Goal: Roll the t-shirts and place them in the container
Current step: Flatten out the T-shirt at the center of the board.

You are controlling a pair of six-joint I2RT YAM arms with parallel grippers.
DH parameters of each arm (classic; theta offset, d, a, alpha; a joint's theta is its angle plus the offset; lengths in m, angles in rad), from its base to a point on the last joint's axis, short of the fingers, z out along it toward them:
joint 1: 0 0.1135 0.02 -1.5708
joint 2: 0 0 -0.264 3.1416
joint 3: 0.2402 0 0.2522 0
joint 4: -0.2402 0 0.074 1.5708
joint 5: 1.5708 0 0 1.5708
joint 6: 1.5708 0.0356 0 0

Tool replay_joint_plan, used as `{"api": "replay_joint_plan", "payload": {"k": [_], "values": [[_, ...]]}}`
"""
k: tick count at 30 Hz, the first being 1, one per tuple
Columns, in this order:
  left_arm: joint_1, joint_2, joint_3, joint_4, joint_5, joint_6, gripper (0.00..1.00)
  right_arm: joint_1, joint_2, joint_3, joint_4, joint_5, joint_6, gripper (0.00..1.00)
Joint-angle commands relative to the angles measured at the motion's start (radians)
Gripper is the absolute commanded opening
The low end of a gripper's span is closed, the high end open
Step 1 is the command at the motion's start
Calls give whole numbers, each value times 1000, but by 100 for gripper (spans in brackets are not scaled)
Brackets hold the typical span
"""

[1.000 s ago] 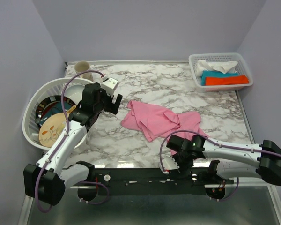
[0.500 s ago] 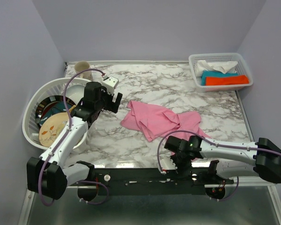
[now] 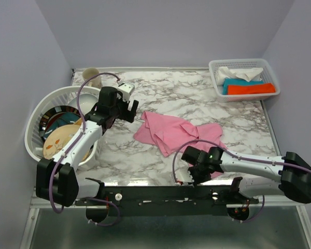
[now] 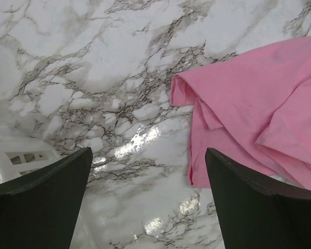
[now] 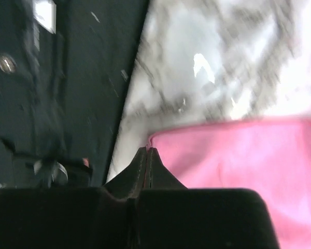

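Note:
A crumpled pink t-shirt (image 3: 176,132) lies on the marble table, right of centre. In the left wrist view its folded left edge (image 4: 238,109) fills the right side. My left gripper (image 3: 127,106) hovers open just left of the shirt, and only marble shows between its fingers (image 4: 147,171). My right gripper (image 3: 191,174) is low at the table's near edge. It is shut on the t-shirt's near corner (image 5: 147,149), and pink cloth (image 5: 238,161) spreads away from its tips.
A white dish basket (image 3: 36,119) with plates stands at the left, with a beige cup (image 3: 90,77) behind it. At the back right is a white basket (image 3: 243,78) of folded cloths. A black rail (image 3: 160,197) runs along the table's near edge.
The right gripper has closed on the shirt's near corner and shifted a little left along the front edge. The left gripper has moved slightly right and farther back, staying open.

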Motion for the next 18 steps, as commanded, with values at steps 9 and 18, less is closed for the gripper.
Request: {"api": "replay_joint_plan", "payload": {"k": [9, 18], "values": [[4, -2, 64, -120, 211, 124, 99, -392, -103, 567, -240, 311, 155, 1], [-13, 49, 87, -235, 260, 135, 99, -917, 45, 809, 3, 388, 142, 1]]}}
